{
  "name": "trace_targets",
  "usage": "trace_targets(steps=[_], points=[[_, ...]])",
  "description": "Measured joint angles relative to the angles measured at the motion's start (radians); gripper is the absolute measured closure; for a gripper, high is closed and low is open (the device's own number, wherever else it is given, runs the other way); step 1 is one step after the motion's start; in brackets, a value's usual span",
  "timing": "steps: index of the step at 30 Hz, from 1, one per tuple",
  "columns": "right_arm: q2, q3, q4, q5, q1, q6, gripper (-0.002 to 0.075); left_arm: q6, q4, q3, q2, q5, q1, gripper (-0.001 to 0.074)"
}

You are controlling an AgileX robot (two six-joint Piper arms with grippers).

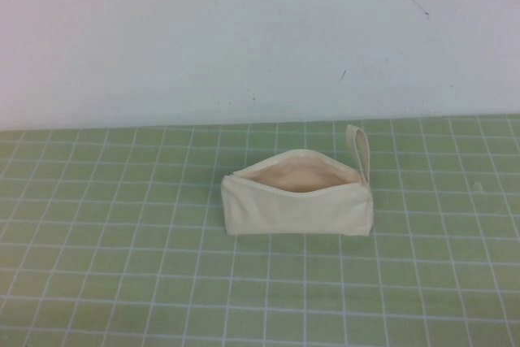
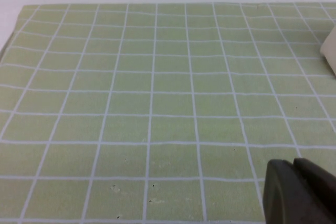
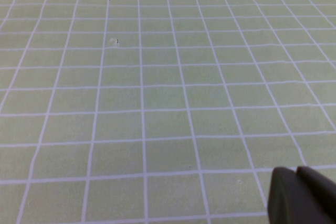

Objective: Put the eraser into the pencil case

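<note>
The cream pencil case (image 1: 297,198) lies on the green grid mat at the middle of the high view. Its zip is open, showing the beige lining (image 1: 299,176), and its loop strap (image 1: 360,145) is at the right end. One cream corner of it shows at the edge of the left wrist view (image 2: 331,51). The eraser is not in view in any frame. My left gripper (image 2: 295,177) is shut and empty above the bare mat, away from the case. My right gripper (image 3: 296,179) is shut and empty above the bare mat. Neither arm shows in the high view.
The green mat (image 1: 122,266) with white grid lines covers the table. A white wall (image 1: 244,38) stands behind its far edge. A small pale speck (image 3: 113,41) lies on the mat in the right wrist view.
</note>
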Motion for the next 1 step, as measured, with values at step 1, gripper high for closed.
trace_targets(steps=[1], points=[[0.000,0.000,0.000,0.000,0.000,0.000,0.0727,0.000,0.000,0.000,0.000,0.000,0.000,0.0736]])
